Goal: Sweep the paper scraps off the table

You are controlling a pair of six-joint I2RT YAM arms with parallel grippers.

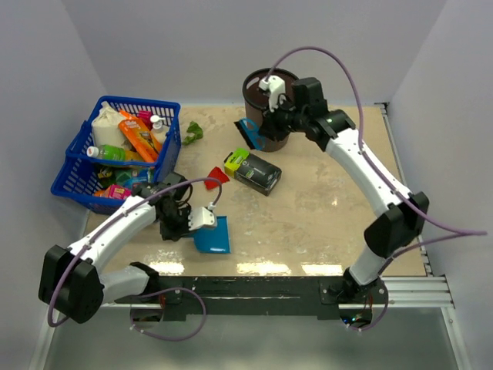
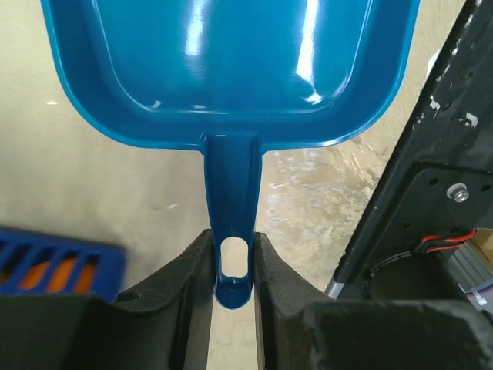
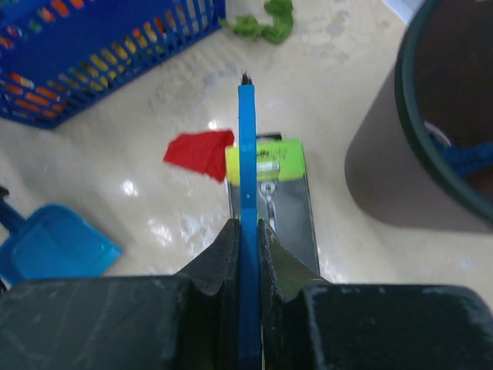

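— Left gripper [image 2: 233,254] by the table's [image 1: 323,223] front edge: what did we hold?
— Its jaws were clamped on the blue dustpan's [image 2: 231,69] handle. Our right gripper [image 3: 246,231] pinched a thin blue brush [image 3: 246,146] near the far edge.
— And the paper scraps [image 1: 218,176]?
— One lay red mid-table, a green wad [image 3: 266,23] toward the far edge. Light, soft stuff, we judged: best pushed from behind, not pinched.

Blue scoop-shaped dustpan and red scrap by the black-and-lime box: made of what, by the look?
Blue scoop-shaped dustpan: probably moulded plastic, glossy; sharp light streaks on its smooth, rounded pan. Red scrap: likely thin paper, matte; flat colour, creased irregular outline, no glints.
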